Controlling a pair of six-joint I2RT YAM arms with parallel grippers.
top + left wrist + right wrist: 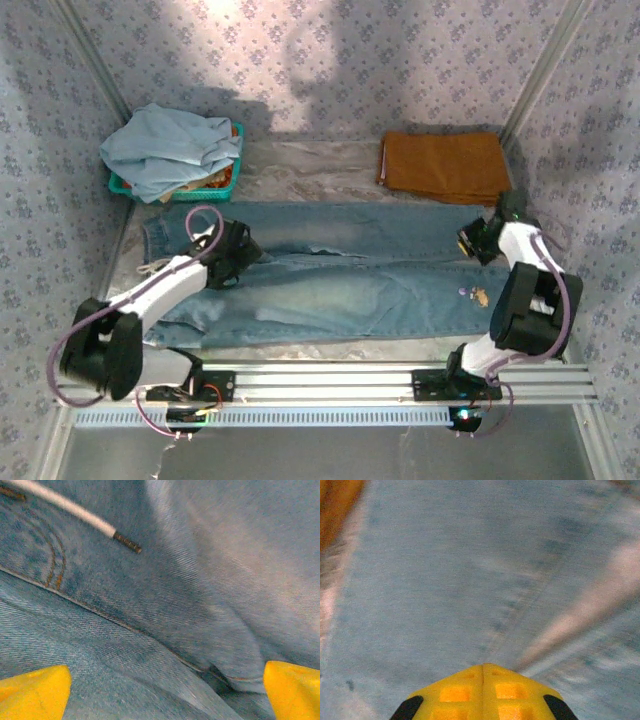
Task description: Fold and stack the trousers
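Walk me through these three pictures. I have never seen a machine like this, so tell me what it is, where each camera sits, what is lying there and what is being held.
These are two robot arms bolted at the near edge of a table, each ending in a two-finger gripper. The wide picture looks down from above. The trousers, a pair of blue jeans, lie spread flat. Behind them are an orange cloth and a basket heaped with pale blue cloth. The other two pictures come from cameras on the wrists. The left gripper is open over the denim and the right gripper is shut. No cloth shows in either grip.
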